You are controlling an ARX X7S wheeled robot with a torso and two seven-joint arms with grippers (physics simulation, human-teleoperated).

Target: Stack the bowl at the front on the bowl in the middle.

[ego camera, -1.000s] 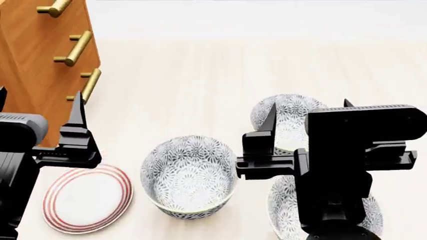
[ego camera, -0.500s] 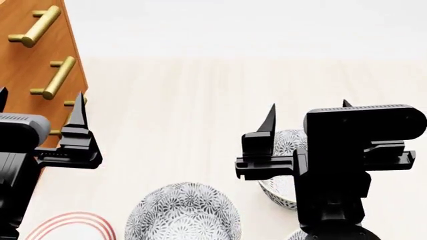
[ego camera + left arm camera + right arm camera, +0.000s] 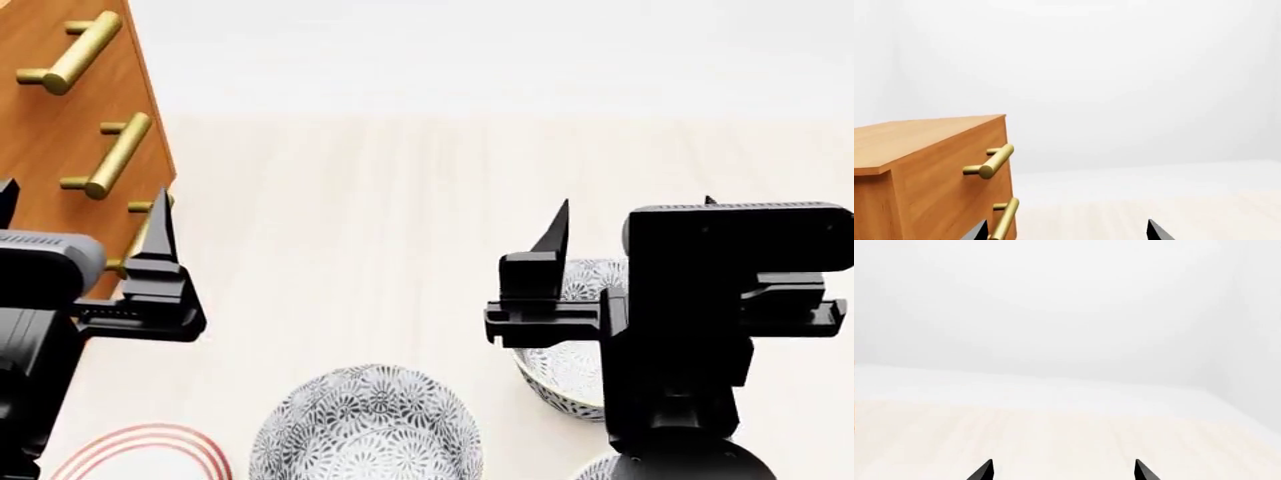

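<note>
Front bowl point(image 3: 590, 472) is only a sliver at the bottom edge of the head view, right of centre, mostly hidden behind the right arm. Middle bowl point(image 3: 367, 425) sits lower centre, cut off by the bottom edge. A third bowl point(image 3: 571, 352) is just right of centre, partly covered by the right gripper point(image 3: 634, 205). Which bowl is which is my judgement from the layout.

Right gripper is spread wide with nothing between the tips, and it hovers high over the table point(image 3: 400, 200). Left gripper point(image 3: 83, 200) is also spread and empty, at the left edge beside the wooden cabinet point(image 3: 80, 130). Both wrist views show bare table and wall, the left one also the cabinet, no bowl.

Risks:
- Wrong bowl grabbed: all three look alike, and the third one sits right under the right claw.
- Front bowl is almost out of frame, so the descent would be near blind. A fingertip could land on the rim and tip or shove it.
- A poor rim pinch could let the bowl slip during the carry.
- An off-centre release could leave it cocked on the middle bowl, or knock that into the red-ringed plate point(image 3: 134, 455) at lower left.
</note>
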